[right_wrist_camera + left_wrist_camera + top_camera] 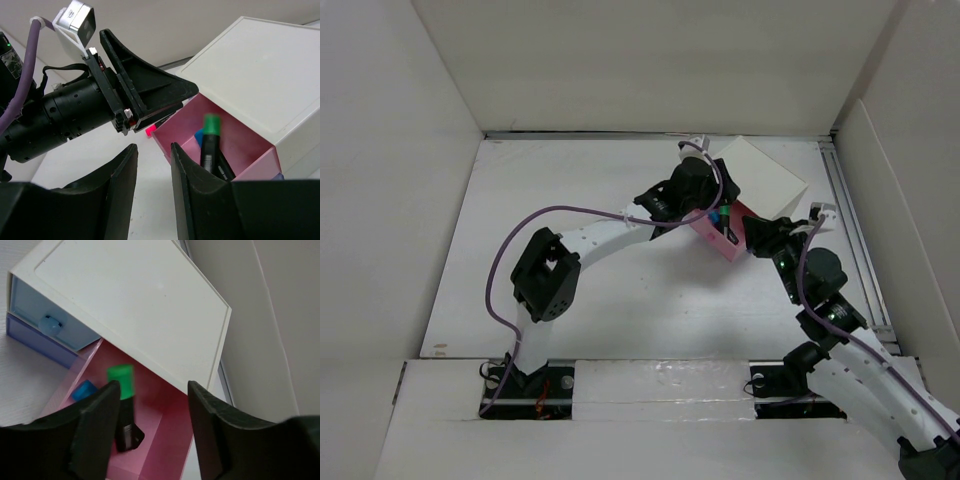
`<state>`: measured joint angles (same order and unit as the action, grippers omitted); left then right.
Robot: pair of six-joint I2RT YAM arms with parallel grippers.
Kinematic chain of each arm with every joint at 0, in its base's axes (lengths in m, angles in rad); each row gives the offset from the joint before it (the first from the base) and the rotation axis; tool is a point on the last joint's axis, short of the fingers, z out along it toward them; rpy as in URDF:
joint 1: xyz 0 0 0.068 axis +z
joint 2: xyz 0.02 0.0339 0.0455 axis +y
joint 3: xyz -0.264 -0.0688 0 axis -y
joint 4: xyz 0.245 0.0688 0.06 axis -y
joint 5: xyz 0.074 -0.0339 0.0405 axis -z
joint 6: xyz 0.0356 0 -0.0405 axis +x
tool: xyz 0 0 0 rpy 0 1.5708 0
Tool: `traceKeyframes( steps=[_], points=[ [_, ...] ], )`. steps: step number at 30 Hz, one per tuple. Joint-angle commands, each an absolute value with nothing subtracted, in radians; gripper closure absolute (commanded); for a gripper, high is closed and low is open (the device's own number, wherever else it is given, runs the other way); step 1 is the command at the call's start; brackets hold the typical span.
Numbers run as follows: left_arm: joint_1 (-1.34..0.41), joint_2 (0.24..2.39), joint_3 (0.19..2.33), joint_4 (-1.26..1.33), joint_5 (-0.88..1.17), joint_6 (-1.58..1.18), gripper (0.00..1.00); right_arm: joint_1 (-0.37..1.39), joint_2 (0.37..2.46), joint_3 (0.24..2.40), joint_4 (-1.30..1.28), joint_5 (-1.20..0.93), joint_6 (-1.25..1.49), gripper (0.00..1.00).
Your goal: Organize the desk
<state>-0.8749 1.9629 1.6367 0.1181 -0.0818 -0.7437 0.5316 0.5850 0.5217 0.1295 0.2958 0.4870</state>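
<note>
The white desk (620, 310) holds a small white drawer box (767, 172) at the back right. Its pink drawer (723, 240) is pulled open. My left gripper (718, 210) hovers over the drawer, open and empty (152, 390). Below it a black marker with a green cap (120, 381) stands tilted and blurred in the drawer, next to a blue cap (83, 390). My right gripper (757, 240) is at the drawer's front corner, jaws a little apart with nothing between them. The green-capped marker (210, 145) also shows in the right wrist view.
The box has a shut light-blue drawer with a round knob (50, 325) and a purple drawer (30, 335) under it. A marker with a red tip (150, 131) lies on the desk beside the pink drawer. White walls enclose the desk; a rail (850, 220) runs along the right edge.
</note>
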Motion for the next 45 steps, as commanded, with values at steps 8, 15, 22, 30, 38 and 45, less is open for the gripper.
traceKeyframes(
  steps=[8,15,22,30,38,45],
  points=[
    [-0.873,1.844,1.643,0.115,-0.196,-0.637,0.51,0.538,0.583,0.534,0.161,0.304,0.491,0.61],
    [-0.701,1.704,1.415,0.156,-0.224,-0.546,0.46,0.538,0.584,0.534,0.166,0.290,0.491,0.77],
    [-0.454,2.004,1.575,0.014,0.229,-0.339,0.36,0.538,0.595,0.535,0.166,0.278,0.491,0.85],
    [-0.454,2.198,1.793,-0.172,0.101,-0.147,0.33,0.538,0.609,0.535,0.172,0.275,0.491,0.68],
    [-0.454,2.285,1.858,-0.242,0.140,-0.032,0.32,0.538,0.621,0.537,0.175,0.275,0.491,0.66],
    [-0.495,2.312,1.848,-0.256,0.085,0.029,0.37,0.538,0.624,0.538,0.176,0.276,0.492,0.65]
  ],
)
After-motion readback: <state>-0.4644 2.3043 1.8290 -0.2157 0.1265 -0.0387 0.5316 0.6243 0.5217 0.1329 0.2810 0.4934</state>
